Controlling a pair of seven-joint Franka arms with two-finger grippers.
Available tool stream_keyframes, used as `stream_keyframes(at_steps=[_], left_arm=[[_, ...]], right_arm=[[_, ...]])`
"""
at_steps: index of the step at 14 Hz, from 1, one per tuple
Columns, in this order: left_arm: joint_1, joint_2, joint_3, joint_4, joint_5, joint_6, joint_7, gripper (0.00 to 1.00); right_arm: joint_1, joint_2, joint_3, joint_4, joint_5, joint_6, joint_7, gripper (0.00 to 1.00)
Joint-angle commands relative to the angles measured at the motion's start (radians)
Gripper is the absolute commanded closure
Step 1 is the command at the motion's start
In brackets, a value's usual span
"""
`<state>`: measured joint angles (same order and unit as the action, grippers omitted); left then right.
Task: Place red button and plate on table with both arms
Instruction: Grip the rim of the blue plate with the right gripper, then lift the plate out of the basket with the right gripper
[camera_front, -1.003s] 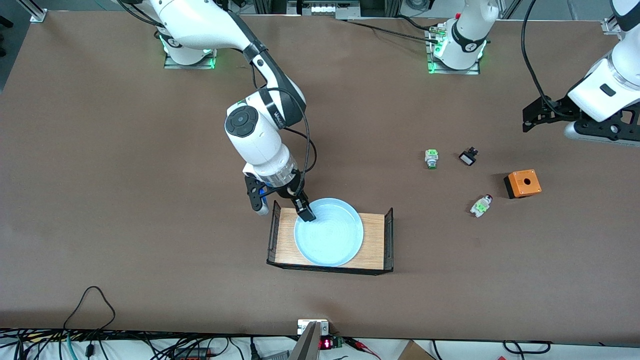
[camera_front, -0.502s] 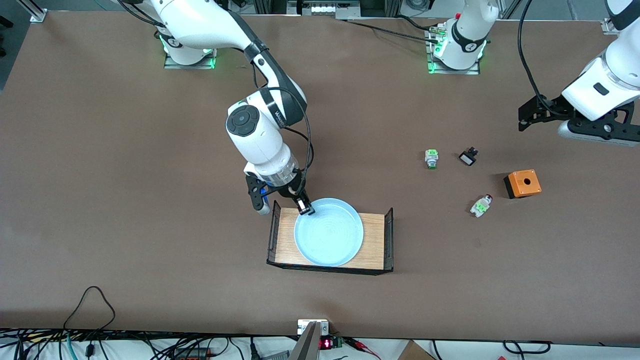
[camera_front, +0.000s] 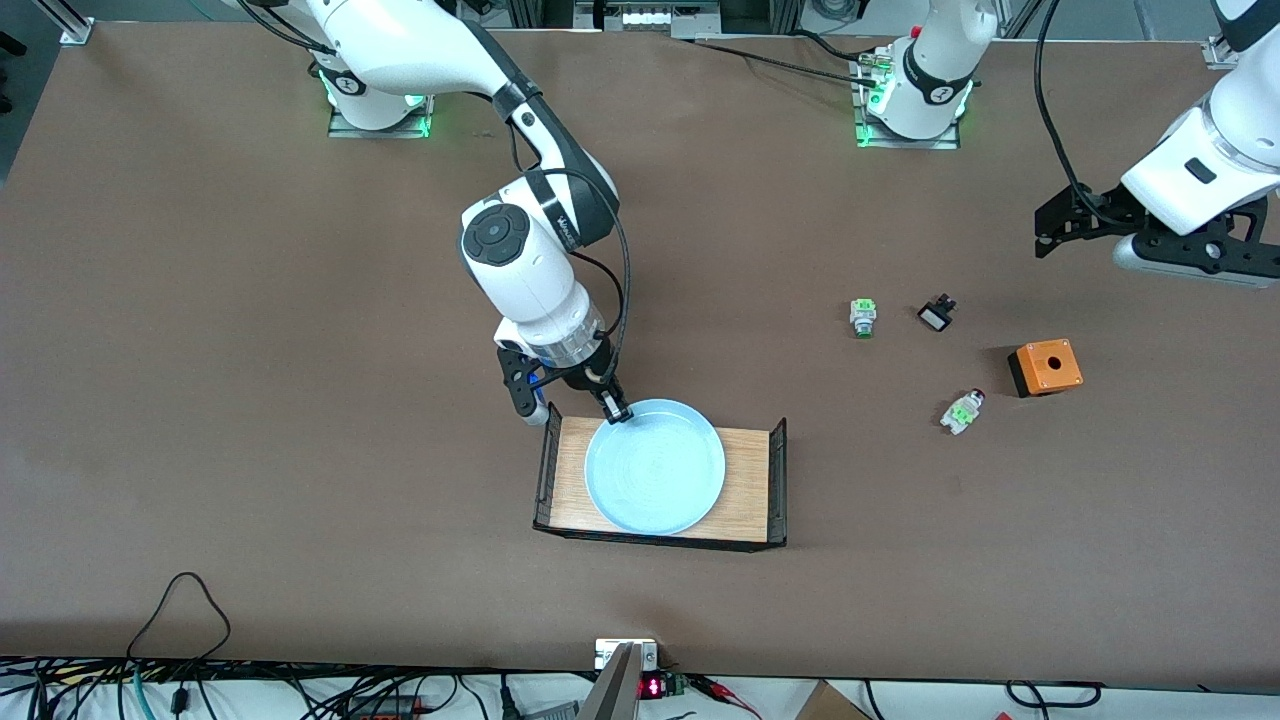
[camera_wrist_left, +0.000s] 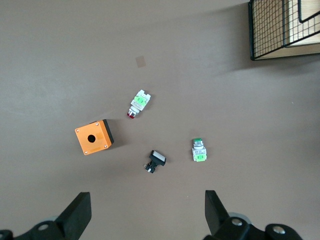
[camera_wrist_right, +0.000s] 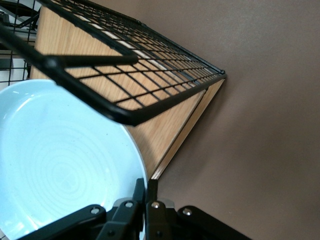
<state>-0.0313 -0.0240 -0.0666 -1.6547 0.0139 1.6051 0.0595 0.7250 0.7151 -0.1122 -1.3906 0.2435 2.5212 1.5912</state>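
Observation:
The pale blue plate (camera_front: 655, 467) lies in the light-wood tray (camera_front: 748, 490). My right gripper (camera_front: 614, 410) is shut on the plate's rim at the edge toward the right arm's base. The right wrist view shows its fingers (camera_wrist_right: 146, 192) pinched on the rim of the plate (camera_wrist_right: 65, 160). The red button (camera_front: 964, 411) lies on its side on the brown table (camera_front: 300, 400) toward the left arm's end. My left gripper (camera_front: 1060, 225) hangs open and empty over the table's left-arm end. Its wrist view shows the gripper (camera_wrist_left: 147, 215) above the red button (camera_wrist_left: 138, 103).
A green-capped switch (camera_front: 863, 317), a small black switch (camera_front: 936, 314) and an orange box (camera_front: 1046, 367) lie on the table near the red button. The tray has black wire ends (camera_wrist_right: 125, 70). Cables run along the table edge nearest the camera.
My right gripper has closed on the plate's rim. The plate has shifted slightly toward the right arm's end. My left gripper has stayed almost in place.

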Motion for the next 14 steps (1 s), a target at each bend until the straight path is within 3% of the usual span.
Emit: stream_keyframes(at_steps=[1,10,14], left_arm=[[0.008,-0.004,-0.021,0.029,0.003,-0.033,-0.01,0.0],[0.017,0.019,-0.012,0.03,0.003,-0.028,-0.015,0.0],[0.017,0.018,-0.013,0.03,0.012,-0.034,-0.015,0.0]], right_arm=[[-0.006,0.007,0.0,0.024,-0.02,-0.004,0.009,1.0],[0.001,-0.048,0.022,0.022,-0.012,-0.024,0.012,1.0],[-0.015,-0.143,0.023,0.018,-0.012,-0.125,-0.014,1.0]])
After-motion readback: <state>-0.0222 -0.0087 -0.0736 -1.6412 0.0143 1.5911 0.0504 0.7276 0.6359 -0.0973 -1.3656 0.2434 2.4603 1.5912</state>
